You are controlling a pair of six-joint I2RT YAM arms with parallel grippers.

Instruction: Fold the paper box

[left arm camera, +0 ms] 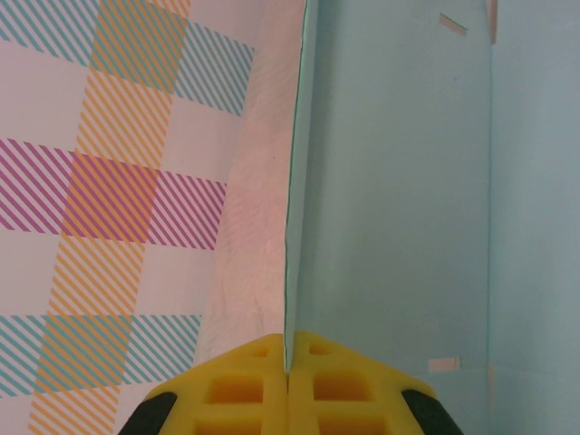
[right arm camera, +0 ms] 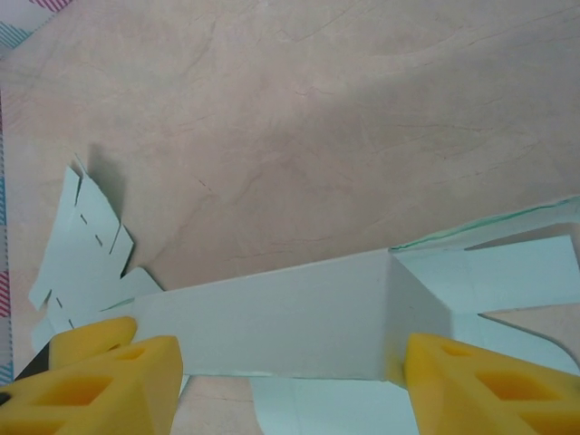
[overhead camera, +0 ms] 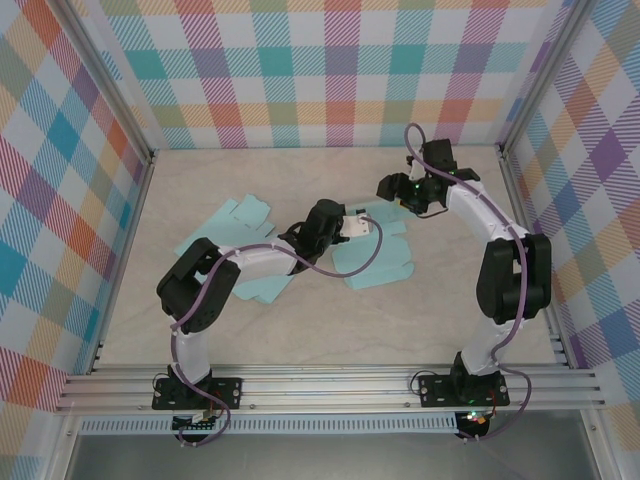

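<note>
The paper box (overhead camera: 378,266) is a light blue die-cut sheet, partly folded, lying mid-table. My left gripper (overhead camera: 355,227) is shut on one of its panels. In the left wrist view the yellow fingertips (left arm camera: 263,362) pinch the thin edge of an upright panel (left arm camera: 399,181). My right gripper (overhead camera: 408,198) hovers over the sheet's far right part. In the right wrist view its jaws stand wide apart around a raised, folded wall of the box (right arm camera: 272,326). The right finger (right arm camera: 489,390) is at the wall's folded corner and the left finger (right arm camera: 118,381) is at the other end.
More flaps of the sheet spread to the left (overhead camera: 235,215) on the beige table (overhead camera: 330,335). Plaid walls enclose the back and both sides. An aluminium rail (overhead camera: 330,385) runs along the near edge by the arm bases. Purple cables loop over both arms.
</note>
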